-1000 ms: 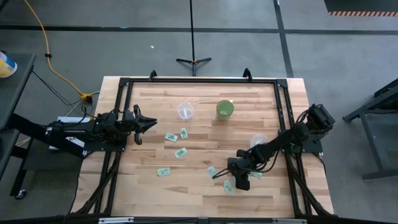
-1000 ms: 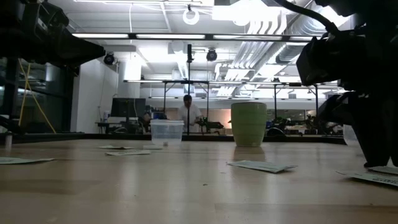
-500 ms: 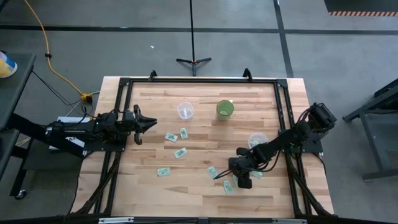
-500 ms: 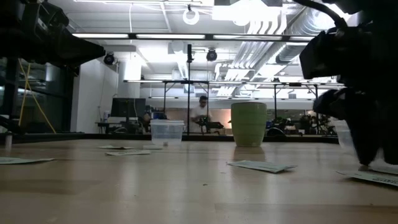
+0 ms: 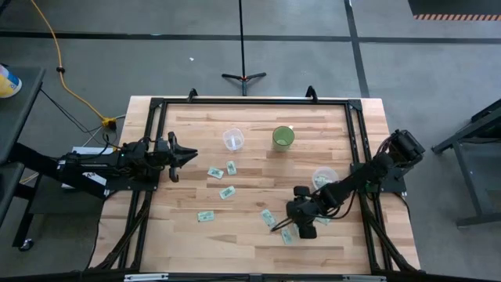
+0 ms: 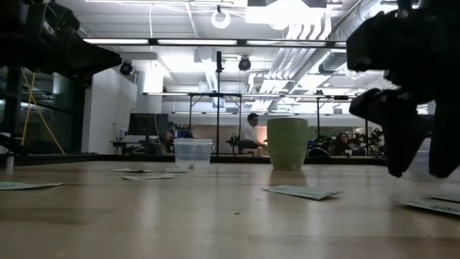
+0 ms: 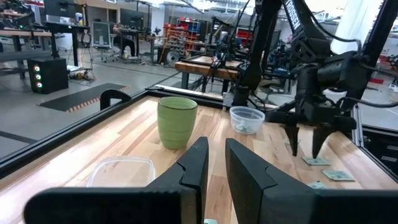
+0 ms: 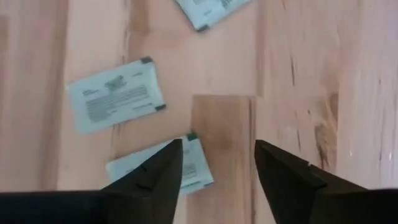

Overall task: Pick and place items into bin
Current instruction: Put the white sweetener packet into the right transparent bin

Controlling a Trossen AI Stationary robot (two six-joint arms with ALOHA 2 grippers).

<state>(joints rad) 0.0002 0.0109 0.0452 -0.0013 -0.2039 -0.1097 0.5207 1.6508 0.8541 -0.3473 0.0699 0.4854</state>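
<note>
Several small pale green and white packets lie flat on the wooden table: three left of centre (image 5: 215, 172), (image 5: 232, 168), (image 5: 227, 192), one nearer (image 5: 206, 215), and four by my right gripper (image 5: 268, 215), (image 5: 286, 235), (image 5: 322, 220). My right gripper (image 5: 301, 225) hangs open above these, fingers pointing down, clear of the table (image 6: 420, 162). Its wrist view shows packets below (image 8: 115, 102), (image 8: 211, 12), and one partly behind a finger (image 8: 194, 163). My left gripper (image 5: 188, 154) waits at the table's left edge, fingers a narrow gap apart (image 7: 216, 168).
A green cup (image 5: 283, 138) and a clear tub (image 5: 233, 139) stand near the far edge. A second clear tub (image 5: 324, 177), with something pale inside (image 7: 247, 118), stands just beyond my right gripper. A black frame rims the table (image 5: 250, 102). A person stands far off in the room (image 6: 251, 129).
My right gripper has risen from the table by the near-right packets and now hangs above them; it has also shifted slightly toward the table's left. No packet has moved. The person in the room has walked to the right.
</note>
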